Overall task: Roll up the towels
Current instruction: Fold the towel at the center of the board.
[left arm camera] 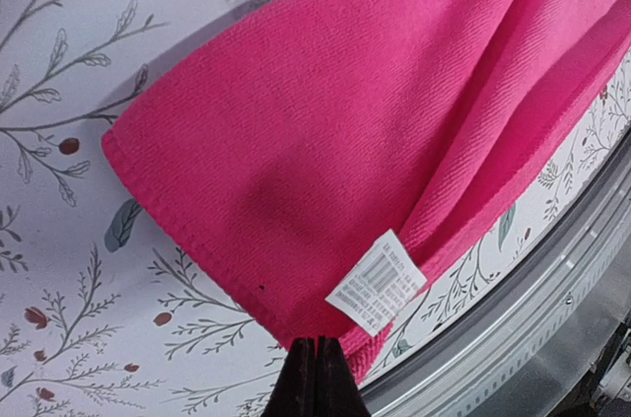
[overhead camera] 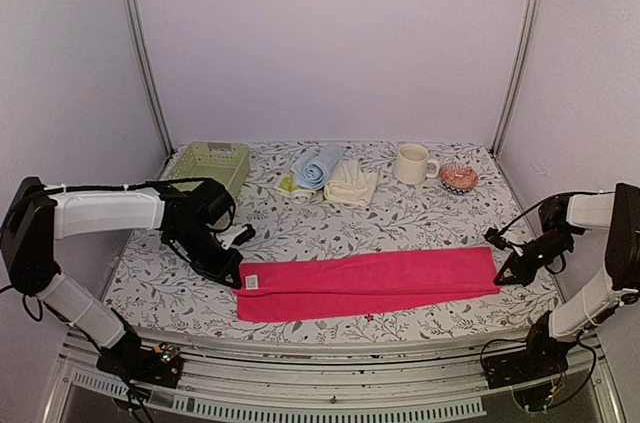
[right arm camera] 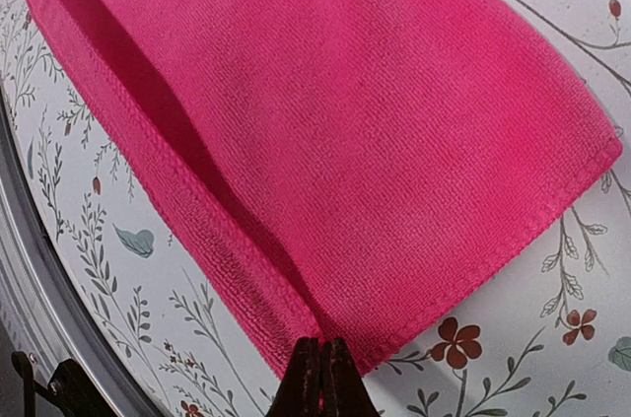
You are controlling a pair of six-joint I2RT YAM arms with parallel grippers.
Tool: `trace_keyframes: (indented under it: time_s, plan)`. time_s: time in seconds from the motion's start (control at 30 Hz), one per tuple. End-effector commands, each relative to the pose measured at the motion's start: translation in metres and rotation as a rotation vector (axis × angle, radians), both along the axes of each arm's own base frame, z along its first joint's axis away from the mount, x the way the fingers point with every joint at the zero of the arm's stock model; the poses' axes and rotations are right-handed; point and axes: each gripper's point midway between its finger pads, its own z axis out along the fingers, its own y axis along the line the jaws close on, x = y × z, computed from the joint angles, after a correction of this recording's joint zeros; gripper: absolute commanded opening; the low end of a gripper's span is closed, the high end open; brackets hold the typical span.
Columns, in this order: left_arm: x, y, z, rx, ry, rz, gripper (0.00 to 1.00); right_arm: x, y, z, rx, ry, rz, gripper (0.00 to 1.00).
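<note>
The hot pink towel [overhead camera: 370, 281] lies folded in a long strip across the front of the table. My left gripper [overhead camera: 237, 280] is shut on its left end, close to the white label [left arm camera: 376, 282]. In the left wrist view the shut fingertips [left arm camera: 315, 348] pinch the edge of the pink towel [left arm camera: 325, 121]. My right gripper [overhead camera: 501, 277] is shut on the right end. In the right wrist view its tips [right arm camera: 321, 348] pinch the hem of the pink towel [right arm camera: 355, 111]. A rolled light blue towel [overhead camera: 318, 165], a cream-white towel [overhead camera: 351, 184] and a pale yellow-green towel [overhead camera: 289, 186] lie at the back.
A pale green mesh basket [overhead camera: 208, 165] stands at the back left. A cream mug [overhead camera: 411, 164] and a small pink patterned dish [overhead camera: 459, 178] stand at the back right. The table's front edge and metal rail [left arm camera: 513, 309] run just beyond the towel.
</note>
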Motion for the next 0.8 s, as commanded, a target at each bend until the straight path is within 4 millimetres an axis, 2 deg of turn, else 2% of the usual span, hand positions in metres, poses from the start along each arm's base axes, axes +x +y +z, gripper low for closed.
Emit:
trace_keyframes:
  time_s: [0.0,0.33,0.6,0.77]
  plan:
    - [-0.027,0.010,-0.013,0.079,0.107,0.003,0.00,-0.010,0.000,-0.004,-0.008,0.003,0.036,0.03]
    - [-0.035,0.007,-0.015,0.119,0.077,-0.031,0.04,-0.027,0.004,-0.013,-0.023,-0.026,0.093,0.04]
    - [-0.028,0.010,-0.009,0.166,0.001,-0.031,0.04,-0.023,0.002,-0.006,-0.026,-0.039,0.092,0.04]
    - [-0.015,0.007,0.016,0.135,-0.100,-0.020,0.03,-0.006,0.002,0.017,0.019,-0.085,0.067,0.04]
